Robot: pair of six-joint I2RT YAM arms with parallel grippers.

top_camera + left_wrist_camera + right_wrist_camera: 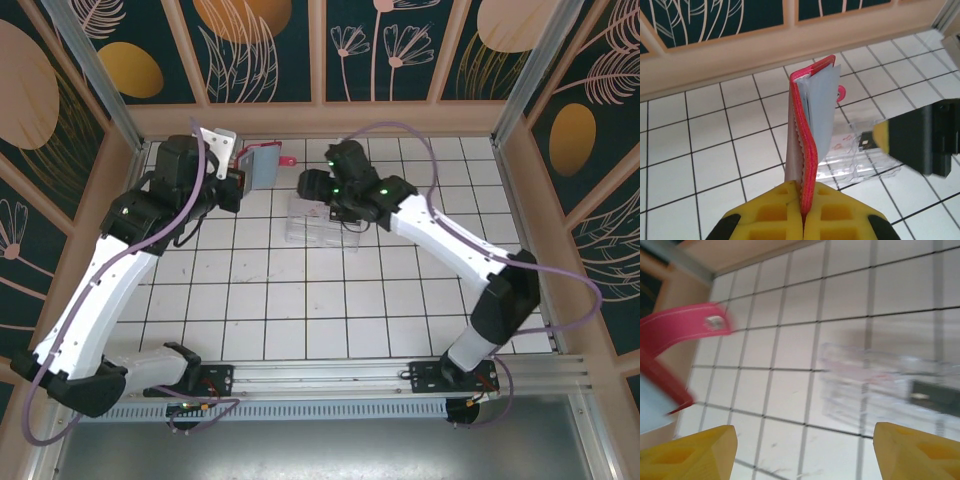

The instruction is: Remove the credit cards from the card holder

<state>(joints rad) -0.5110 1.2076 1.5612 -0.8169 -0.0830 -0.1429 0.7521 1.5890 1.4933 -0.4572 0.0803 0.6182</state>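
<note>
**While the left gripper (pixel 802 220) clamps the wallet (pixel 810 130), the emptying looks nearly done**

Although blur in the right wrist view leaves some doubt, a dark card (pixel 935 396) with a light patch seems to lie inside the clear tray (pixel 840 390). The left wrist view shows what is probably the dark card (pixel 839 145) there too. If so, the step in hand is the tail of the job: checking that the grey pockets hold nothing more, then setting the wallet down. The next move calls for the right gripper (pixel 805 450) to steer clear of the tray's contents. Should one more be tucked inside, it would have to pinch that edge from the wallet's open side.

Left fingers are closed tight on the wallet's lower edge, holding it upright above the tiles at the far side, its tab (pixel 841 93) pointing toward the right arm. Right fingers stand wide apart with nothing between them. The wallet is up to their left and apart from them, and the tray is ahead to their right.
</note>
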